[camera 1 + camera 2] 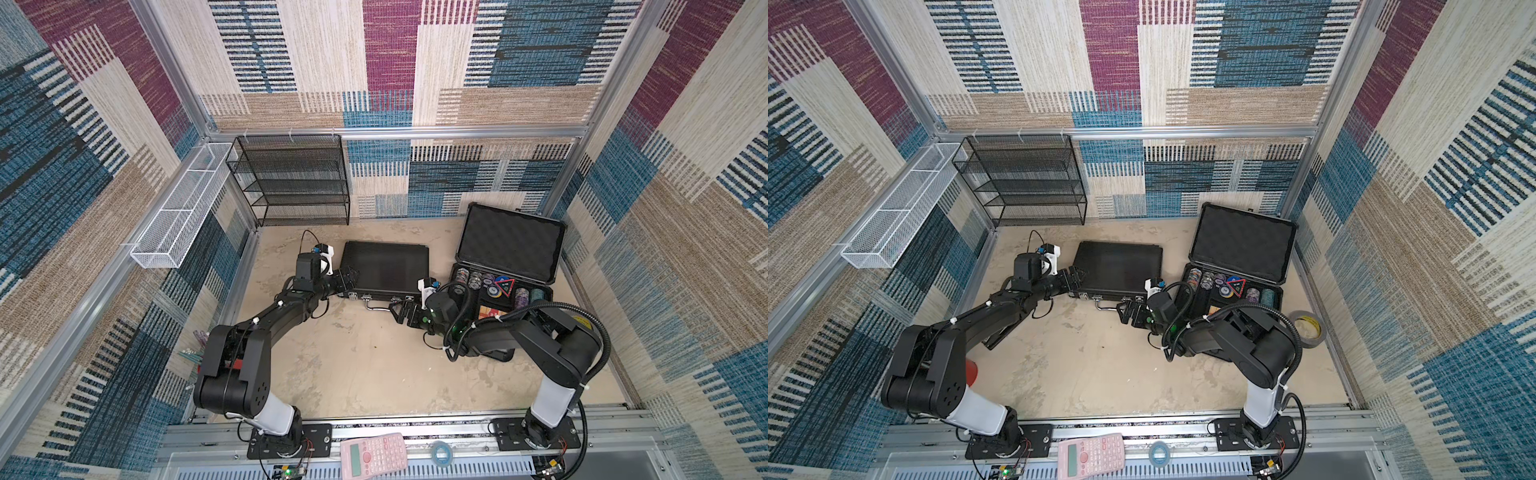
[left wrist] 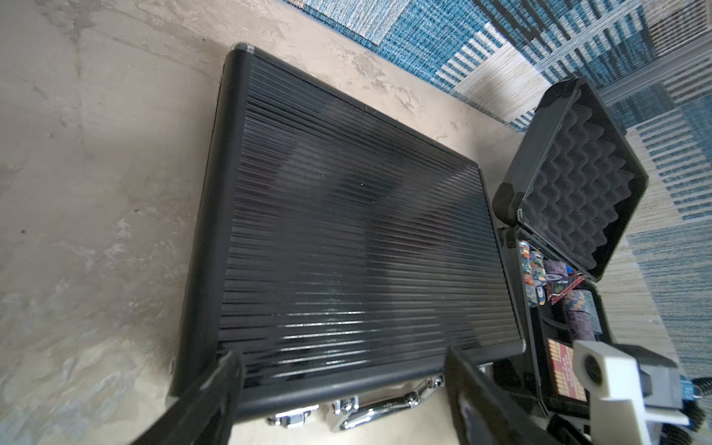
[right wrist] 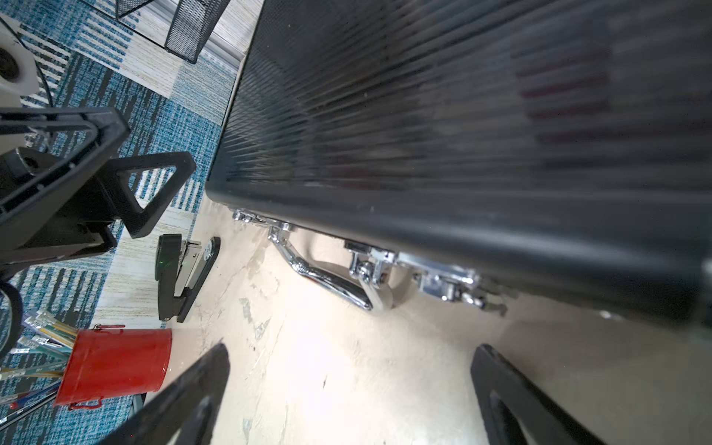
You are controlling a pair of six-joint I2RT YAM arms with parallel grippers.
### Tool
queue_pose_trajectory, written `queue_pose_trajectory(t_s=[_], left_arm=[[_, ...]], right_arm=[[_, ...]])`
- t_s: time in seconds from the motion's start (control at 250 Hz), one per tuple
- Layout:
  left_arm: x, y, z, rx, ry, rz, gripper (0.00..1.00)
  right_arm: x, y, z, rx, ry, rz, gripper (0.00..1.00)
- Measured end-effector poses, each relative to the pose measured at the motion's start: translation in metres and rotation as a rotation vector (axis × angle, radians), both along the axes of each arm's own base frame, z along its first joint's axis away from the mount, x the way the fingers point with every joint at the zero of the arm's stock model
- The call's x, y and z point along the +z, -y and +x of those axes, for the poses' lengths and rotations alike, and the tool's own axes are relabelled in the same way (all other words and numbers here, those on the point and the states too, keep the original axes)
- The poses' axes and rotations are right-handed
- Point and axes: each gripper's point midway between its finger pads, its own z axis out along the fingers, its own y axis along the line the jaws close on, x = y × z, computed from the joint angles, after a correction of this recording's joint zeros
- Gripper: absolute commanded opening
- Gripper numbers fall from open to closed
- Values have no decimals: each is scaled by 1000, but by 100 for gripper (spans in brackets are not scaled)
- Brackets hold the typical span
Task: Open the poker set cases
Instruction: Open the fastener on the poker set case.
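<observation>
Your bench (image 1: 365, 365) carries both cases toward its far edge. The open black case (image 1: 513, 243) stands at the far right corner with its foam-lined lid raised upright and rows of chips showing in the tray below. The black ribbed case (image 1: 384, 268) lies flat just left of it, about the middle of the far edge. Its lid is down, and its latch side faces the near edge. Your left gripper (image 1: 352, 280) sits at that case's near left corner. In the left wrist view its fingers (image 2: 215, 389) stand spread apart with the front rim of the black case between them, clamped on nothing; whether one touches the lid cannot be told. Your right gripper (image 1: 398, 313) hangs low just in front of the case's near right corner, jaws wide apart, with only bare bench between them in the right wrist view. The chrome handle (image 3: 331, 277) rests on the bench between two silver latches (image 3: 443, 281). A black stapler (image 3: 188, 277) lies near the bench's left edge.
</observation>
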Motion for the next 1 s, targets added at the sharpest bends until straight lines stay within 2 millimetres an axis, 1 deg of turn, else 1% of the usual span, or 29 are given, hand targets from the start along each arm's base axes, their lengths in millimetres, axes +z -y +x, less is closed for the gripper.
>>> queue_pose_trajectory(t_s=[0.084,0.244,0.364,0.44,0.56,0.64,1.0], left_arm=[[0,7,-1,-20,0,24,80],[6,16,3,-43,24,80,79],[0,16,4,-49,15,90,78],[-3,21,6,-64,5,84,75],[-8,31,12,-100,-13,64,75],[-15,33,13,-108,-31,64,75],[-19,38,22,-111,-24,79,75]], right_arm=[[0,-1,3,-3,2,1,100],[-2,5,9,-26,1,-6,100],[-3,9,13,-45,2,-13,100],[-6,11,15,-54,1,-16,100],[-6,12,19,-59,10,-8,100],[-5,11,20,-56,12,-1,100],[-3,7,20,-23,25,29,99]])
